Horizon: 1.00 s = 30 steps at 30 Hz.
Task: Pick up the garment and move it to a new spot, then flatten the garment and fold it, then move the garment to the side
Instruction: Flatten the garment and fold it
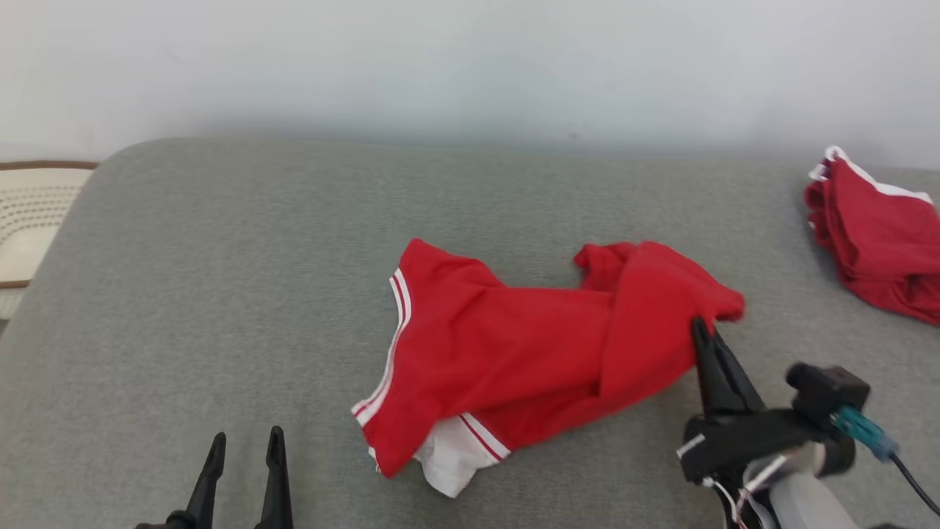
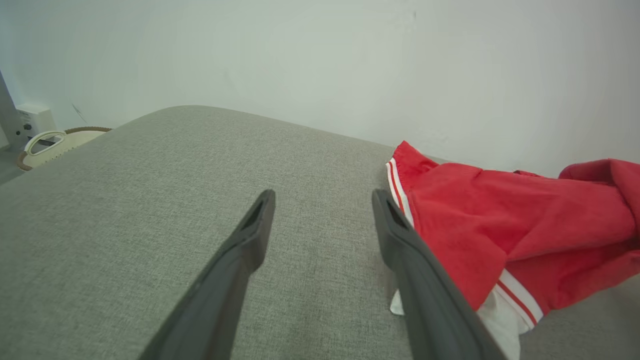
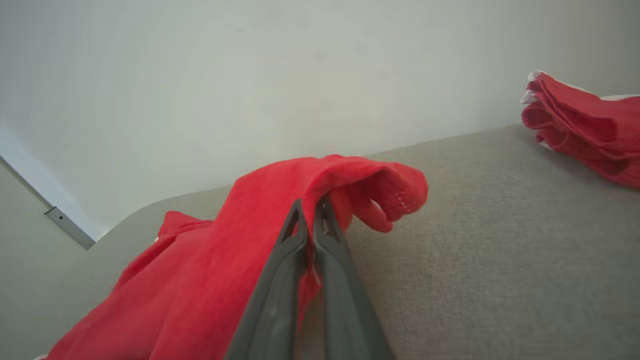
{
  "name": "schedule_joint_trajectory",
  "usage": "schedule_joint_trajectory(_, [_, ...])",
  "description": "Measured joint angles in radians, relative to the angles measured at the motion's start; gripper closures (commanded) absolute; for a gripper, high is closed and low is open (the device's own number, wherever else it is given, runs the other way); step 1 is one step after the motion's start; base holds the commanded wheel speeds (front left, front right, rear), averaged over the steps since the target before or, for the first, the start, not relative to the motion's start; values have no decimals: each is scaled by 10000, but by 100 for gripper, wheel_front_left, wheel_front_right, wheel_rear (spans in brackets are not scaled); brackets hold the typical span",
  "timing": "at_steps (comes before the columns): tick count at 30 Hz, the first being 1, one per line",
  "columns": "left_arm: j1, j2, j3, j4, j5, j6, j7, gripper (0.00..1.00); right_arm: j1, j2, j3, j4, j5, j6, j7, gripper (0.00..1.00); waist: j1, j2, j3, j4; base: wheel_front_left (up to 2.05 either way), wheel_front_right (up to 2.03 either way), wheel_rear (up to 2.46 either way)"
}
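Observation:
The garment [image 1: 514, 353] is a red piece with white stripes along its hem and a white lining, lying crumpled in the middle of the grey padded surface [image 1: 220, 279]. My right gripper [image 1: 698, 327] is shut on the garment's right edge; in the right wrist view the red cloth [image 3: 240, 270] is pinched between the closed fingers at my right gripper [image 3: 310, 207] and drapes over them. My left gripper [image 1: 246, 441] stands open at the lower left, well left of the garment, with nothing between its fingers. In the left wrist view my left gripper [image 2: 322, 197] frames bare grey surface, the garment [image 2: 500, 235] just to the right.
A second red pile of folded cloth [image 1: 874, 242] lies at the far right edge of the surface, also the red pile [image 3: 585, 125]. A pale woven basket [image 1: 29, 220] sits beyond the left edge. A white wall rises behind. The surface's left half is bare.

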State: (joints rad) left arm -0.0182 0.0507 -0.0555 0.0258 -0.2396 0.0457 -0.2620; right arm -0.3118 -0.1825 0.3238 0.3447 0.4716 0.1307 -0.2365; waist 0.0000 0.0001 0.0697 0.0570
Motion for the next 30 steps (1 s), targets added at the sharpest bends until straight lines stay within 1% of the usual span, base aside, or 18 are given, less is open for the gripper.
schedule_joint_trajectory(6, [-50, -2, -96, 25, -36, -2, 0, 0, 1197, 351, -1064, -842, -362, 0, 466, 100, -1, 0, 182, -480, 0, 0, 0])
schedule_joint_trajectory(10, [-115, -2, -86, 52, -50, -15, 0, 0, 1705, 610, -1582, -995, -754, 0, 675, 100, 0, 0, 356, -574, 0, 0, 0])
schedule_joint_trajectory(12, [-151, 0, -56, 75, -52, -73, 0, 0, 1837, 732, -1684, -999, -922, 0, 784, 100, 0, 0, 409, -592, 0, 0, 0])
schedule_joint_trajectory(13, [-174, 0, -40, 84, -50, -84, 0, 0, 1864, 771, -1720, -999, -1122, 0, 790, 84, 0, 0, 423, -594, 0, 0, 0])
schedule_joint_trajectory(14, [-201, 0, -27, 88, -50, -86, 0, 0, 1873, 807, -1799, -1012, -1271, 0, 773, 52, 0, 0, 430, -589, 0, 0, 0])
schedule_joint_trajectory(15, [-221, 0, -19, 90, -50, -88, 0, 0, 1882, 855, -1916, -1047, -1325, 0, 692, 4, 0, 0, 432, -582, 0, 0, 0])
schedule_joint_trajectory(16, [-226, 0, -10, 88, -50, -88, 0, 0, 1890, 903, -2021, -1076, -1379, 0, 660, 0, 0, 0, 430, -574, 0, 0, 0])
schedule_joint_trajectory(25, [-216, 0, 75, 58, 15, -88, 0, 0, 1955, 1126, -2568, -1532, -2619, 0, 196, 0, 0, 0, 391, -562, 0, 0, 0])
schedule_joint_trajectory(30, [-188, 0, 77, 48, 44, -86, 0, 0, 1952, 1198, -2435, -2065, -2984, 0, -63, 0, -1, 0, 361, -615, 0, 0, 0])
